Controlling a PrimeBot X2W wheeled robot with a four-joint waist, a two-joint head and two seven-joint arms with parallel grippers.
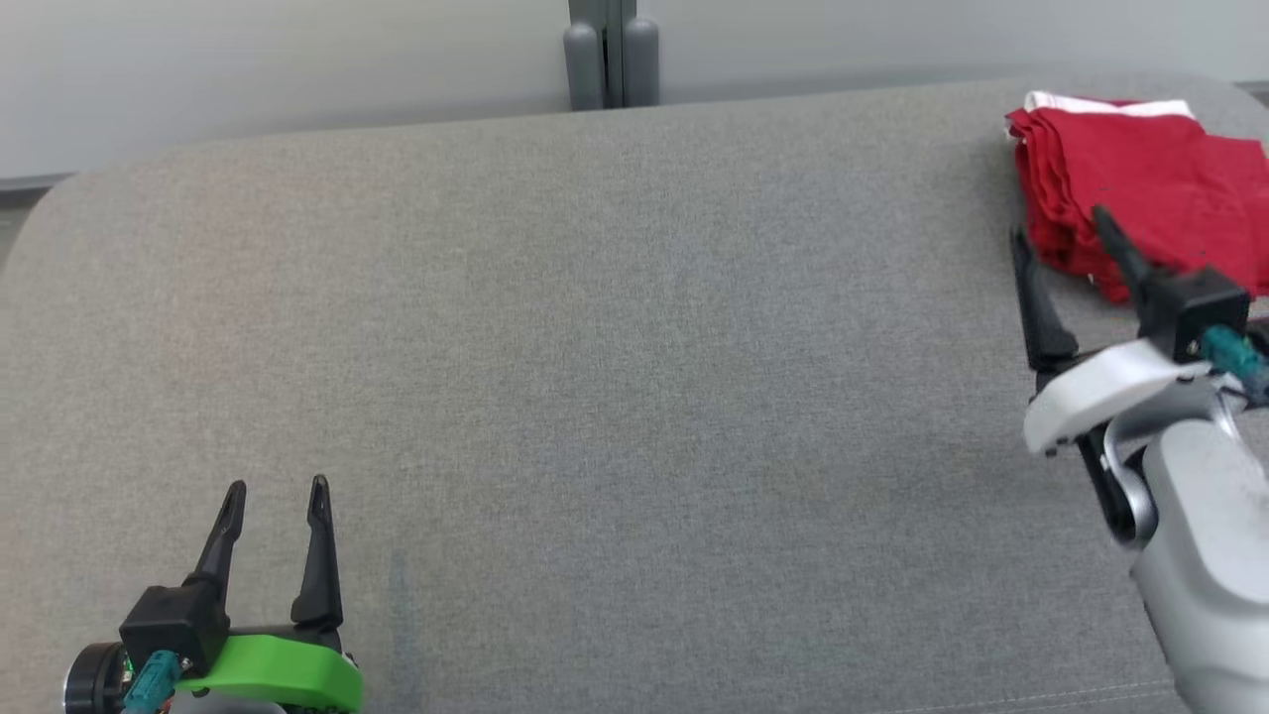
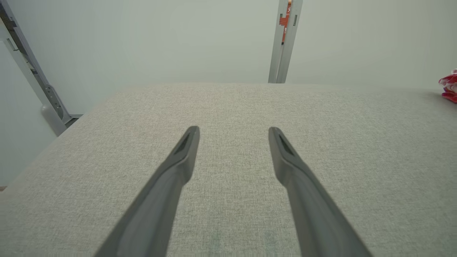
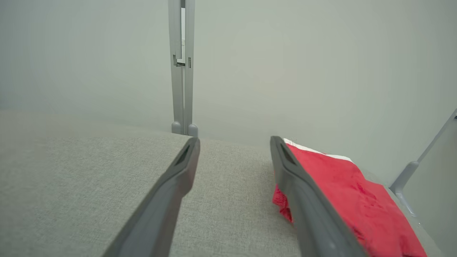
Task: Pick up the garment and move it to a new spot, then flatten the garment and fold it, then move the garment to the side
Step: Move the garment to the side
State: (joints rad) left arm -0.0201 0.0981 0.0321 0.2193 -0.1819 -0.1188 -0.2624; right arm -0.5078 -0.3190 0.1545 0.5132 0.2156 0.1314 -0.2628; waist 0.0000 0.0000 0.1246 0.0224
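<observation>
The garment [image 1: 1140,178] is red with a white edge and lies folded at the far right corner of the grey table [image 1: 595,347]. My right gripper [image 1: 1061,233] hovers open just in front of it, with nothing between its fingers. In the right wrist view the garment [image 3: 342,192] sits partly behind the right finger, and the gripper [image 3: 234,142] stands open. At the near left, far from the garment, my left gripper [image 1: 278,491] hovers open and empty. The left wrist view has that gripper [image 2: 234,132] open over bare cloth, with the garment [image 2: 450,85] a small red patch at the right edge.
A grey post [image 1: 612,55] stands behind the table's far edge against a pale wall. The table's corners are rounded. A slanted grey strut [image 2: 32,71] stands off the table's left side.
</observation>
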